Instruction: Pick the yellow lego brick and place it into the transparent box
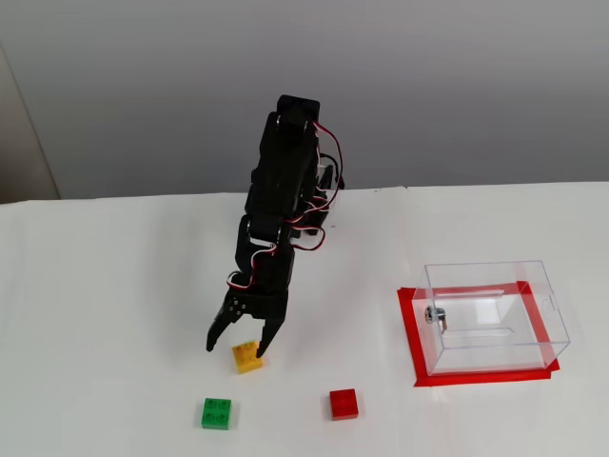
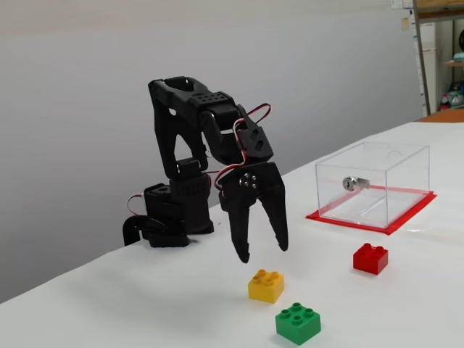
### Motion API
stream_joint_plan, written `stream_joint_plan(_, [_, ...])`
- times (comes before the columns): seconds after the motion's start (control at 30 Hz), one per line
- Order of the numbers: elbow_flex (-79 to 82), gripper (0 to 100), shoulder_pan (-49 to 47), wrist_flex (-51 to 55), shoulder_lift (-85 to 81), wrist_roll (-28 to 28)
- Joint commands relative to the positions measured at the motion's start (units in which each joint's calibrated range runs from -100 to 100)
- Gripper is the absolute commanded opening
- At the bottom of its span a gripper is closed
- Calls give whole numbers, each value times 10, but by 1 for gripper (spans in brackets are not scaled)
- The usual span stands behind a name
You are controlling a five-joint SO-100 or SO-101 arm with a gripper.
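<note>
The yellow lego brick (image 1: 247, 357) (image 2: 266, 285) lies on the white table, near the front. My black gripper (image 1: 235, 347) (image 2: 263, 253) is open and empty, pointing down just above and behind the brick, not touching it. One fingertip overlaps the brick's right edge in a fixed view (image 1: 259, 350). The transparent box (image 1: 495, 316) (image 2: 373, 183) stands empty on a red taped patch (image 1: 414, 352) to the right, with a small metal fitting (image 1: 435, 314) on its left wall.
A green brick (image 1: 216, 413) (image 2: 298, 323) lies in front of the yellow one. A red brick (image 1: 343, 404) (image 2: 370, 258) lies between the yellow brick and the box. The arm's base (image 2: 174, 214) stands at the back of the table.
</note>
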Motion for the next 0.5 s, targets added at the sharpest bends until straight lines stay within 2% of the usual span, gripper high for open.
stream_joint_plan(0.0, [-12, 31, -1, 6, -3, 41])
stream_joint_plan(0.27, [-5, 30, -1, 46, -10, 131])
stream_joint_plan(0.47, [-5, 30, 5, 56, -12, 139])
